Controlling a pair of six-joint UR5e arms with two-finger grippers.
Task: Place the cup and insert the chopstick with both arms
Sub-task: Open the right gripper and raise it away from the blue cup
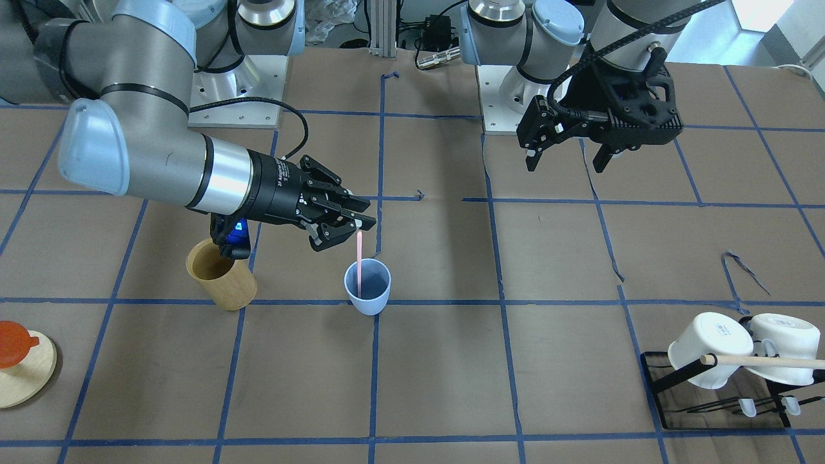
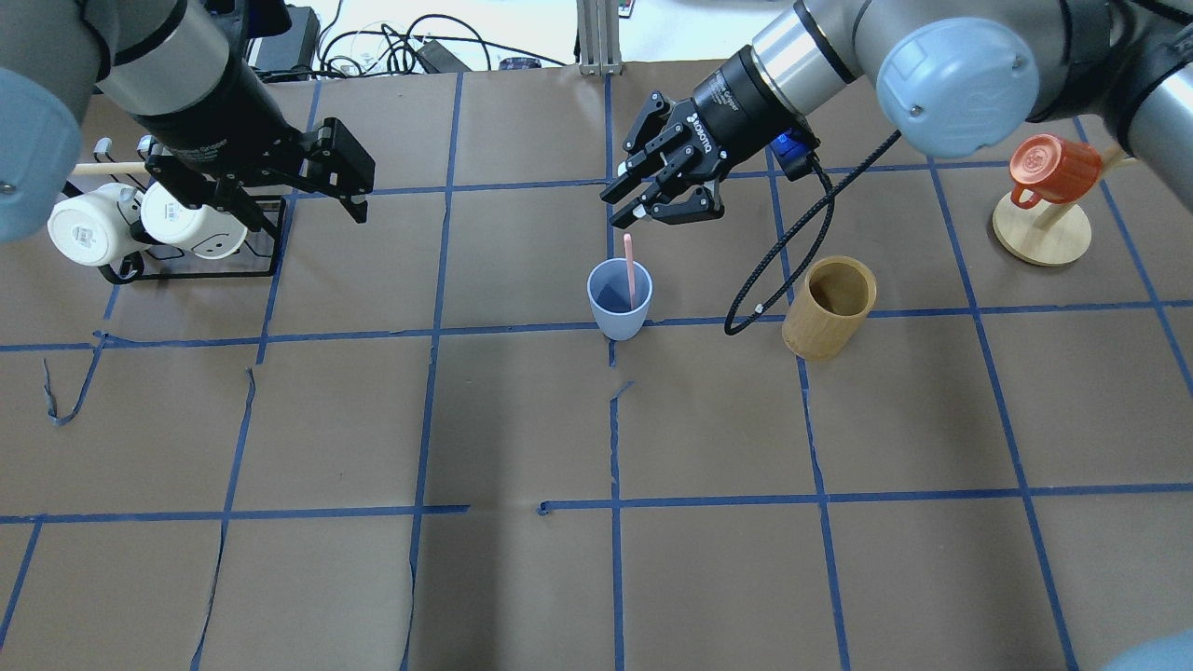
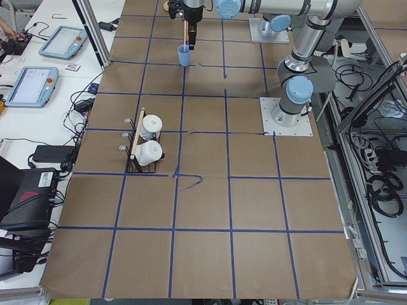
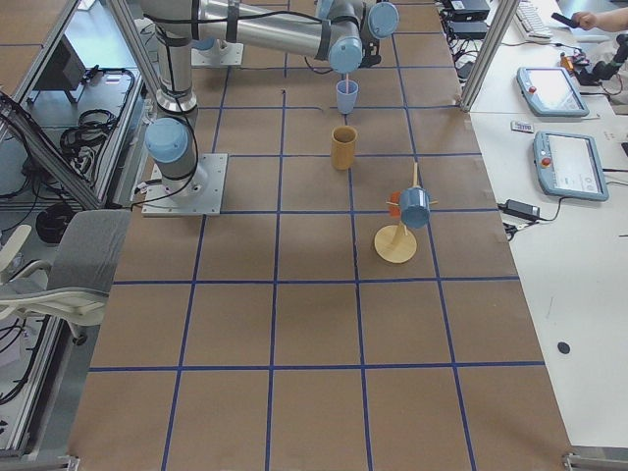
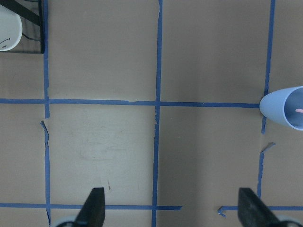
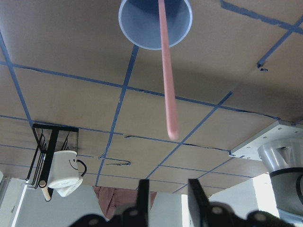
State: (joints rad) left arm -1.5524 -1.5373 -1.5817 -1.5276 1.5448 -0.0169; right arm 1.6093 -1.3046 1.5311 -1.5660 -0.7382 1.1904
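Note:
The light-blue cup stands upright near the table's middle, also in the overhead view and the right wrist view. The pale-pink chopstick stands in it, leaning on the rim, its top end free. My right gripper hovers just above the stick's top, jaws apart, holding nothing. My left gripper is open and empty, raised over the table well away from the cup, which shows at its view's right edge.
A tan wooden holder stands beside the cup, under my right wrist. A black rack with white mugs and a wooden rod stands on my left. A red mug on a wooden stand stands far right.

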